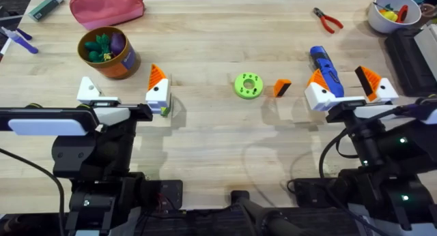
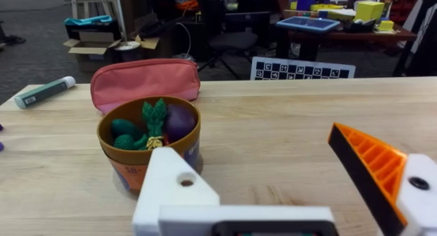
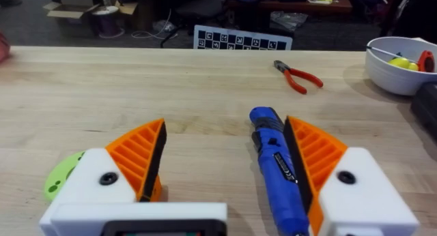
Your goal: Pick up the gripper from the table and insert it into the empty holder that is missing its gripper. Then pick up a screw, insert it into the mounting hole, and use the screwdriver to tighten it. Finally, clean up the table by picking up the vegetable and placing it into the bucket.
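The loose orange gripper lies on the table right of a green disc. My left gripper is open just in front of the bucket. One of its fingers is the empty holder, bare white; the other carries an orange pad. A yellow-green bit, seemingly the vegetable, peeks out beside the padded finger. My right gripper is open, with the blue screwdriver lying between its fingers, close to one pad.
The bucket holds several toy vegetables. A pink pouch and a marker lie at the far left. Red-handled pliers and a white bowl sit at the far right.
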